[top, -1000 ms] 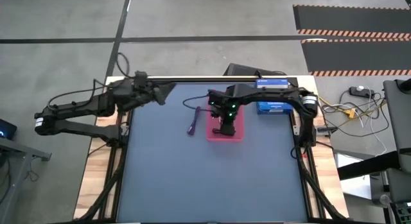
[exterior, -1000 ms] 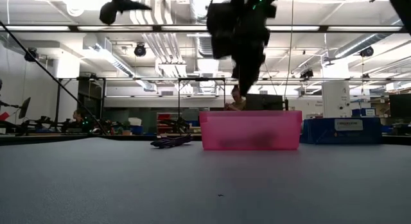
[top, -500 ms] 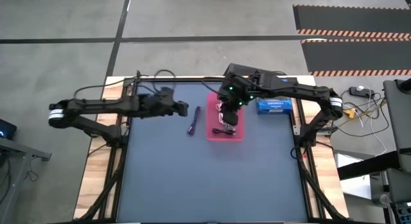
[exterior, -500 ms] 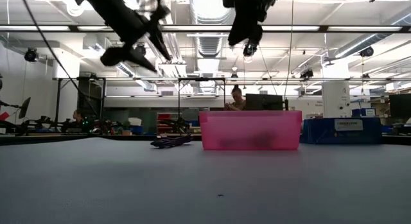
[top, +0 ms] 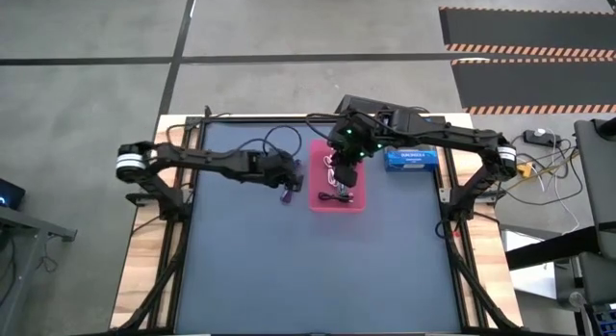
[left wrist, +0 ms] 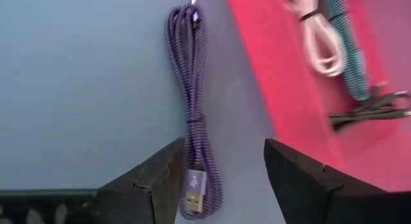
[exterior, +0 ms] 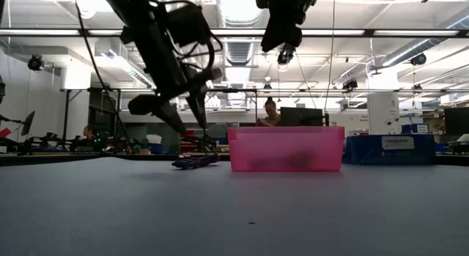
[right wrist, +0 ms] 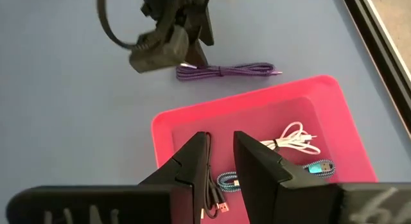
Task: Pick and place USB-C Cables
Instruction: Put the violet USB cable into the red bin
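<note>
The purple cable point(top: 291, 182) lies flat on the blue table, just left of the pink tray point(top: 358, 203). My left gripper point(left wrist: 223, 153) is open and hangs low over the cable's near end point(left wrist: 194, 185). One finger stands on each side of it, and neither touches it. The white cable point(right wrist: 295, 139), the teal cable point(right wrist: 316, 167) and the black cable point(right wrist: 212, 197) lie inside the tray point(right wrist: 192, 121). My right gripper point(right wrist: 221, 147) is held high above the tray, narrowly open and empty. In the low view, my left gripper point(exterior: 192, 124) points down above the purple cable point(exterior: 194, 163).
A blue box point(top: 412, 159) stands on the table right of the tray. A dark block point(top: 366, 106) sits at the far edge. A person point(exterior: 272, 109) shows in the room behind. Bare blue tabletop point(top: 318, 269) stretches across the near half.
My left arm has swung from the table's far left corner toward the right and near side. It has come down over the purple cable's near end. My right gripper has risen out of the tray, leaving the black cable lying inside, and then held still.
</note>
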### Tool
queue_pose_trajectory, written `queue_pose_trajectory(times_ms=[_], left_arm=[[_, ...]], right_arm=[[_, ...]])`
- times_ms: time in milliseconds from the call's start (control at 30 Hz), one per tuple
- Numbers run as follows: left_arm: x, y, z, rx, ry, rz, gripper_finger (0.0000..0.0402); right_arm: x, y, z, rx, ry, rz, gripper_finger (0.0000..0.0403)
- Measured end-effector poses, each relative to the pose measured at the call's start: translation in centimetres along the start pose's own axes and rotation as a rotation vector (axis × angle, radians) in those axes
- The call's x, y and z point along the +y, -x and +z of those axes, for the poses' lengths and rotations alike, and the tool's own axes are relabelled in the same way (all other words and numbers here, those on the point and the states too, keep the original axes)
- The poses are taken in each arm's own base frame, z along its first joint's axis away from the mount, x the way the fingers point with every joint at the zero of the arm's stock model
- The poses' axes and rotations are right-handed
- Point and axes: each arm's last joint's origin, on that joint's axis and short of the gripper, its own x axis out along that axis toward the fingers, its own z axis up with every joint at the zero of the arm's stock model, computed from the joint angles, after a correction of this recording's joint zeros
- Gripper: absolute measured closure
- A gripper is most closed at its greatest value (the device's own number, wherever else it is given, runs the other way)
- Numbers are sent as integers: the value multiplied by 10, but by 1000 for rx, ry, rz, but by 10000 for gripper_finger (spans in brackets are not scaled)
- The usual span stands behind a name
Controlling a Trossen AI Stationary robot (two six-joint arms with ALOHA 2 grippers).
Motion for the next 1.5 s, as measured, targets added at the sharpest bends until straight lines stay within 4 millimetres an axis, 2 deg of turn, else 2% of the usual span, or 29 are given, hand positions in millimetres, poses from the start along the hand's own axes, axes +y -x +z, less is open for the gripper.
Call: queue_pose_trajectory(times_ms=[233, 533, 867, 1200, 1333, 1500], left_arm=[[3, -23, -7, 12, -57, 86, 207], [4, -28, -7, -18, -173, 107, 207], [0, -38, -11, -33, -177, 75, 207], [8, -53, -21, 3, -189, 115, 208], [10, -55, -22, 7, -192, 126, 224], [13, -56, -24, 5, -167, 137, 266]], right_arm=[[0, -1, -1, 3, -1, 0, 335], [0, -1, 1, -9, -4, 1, 335], [0, -1, 1, -15, -14, 1, 333], [0, -1, 1, -16, -29, 1, 333], [0, -1, 1, -16, -36, 2, 335], [0, -1, 1, -16, -38, 2, 332]])
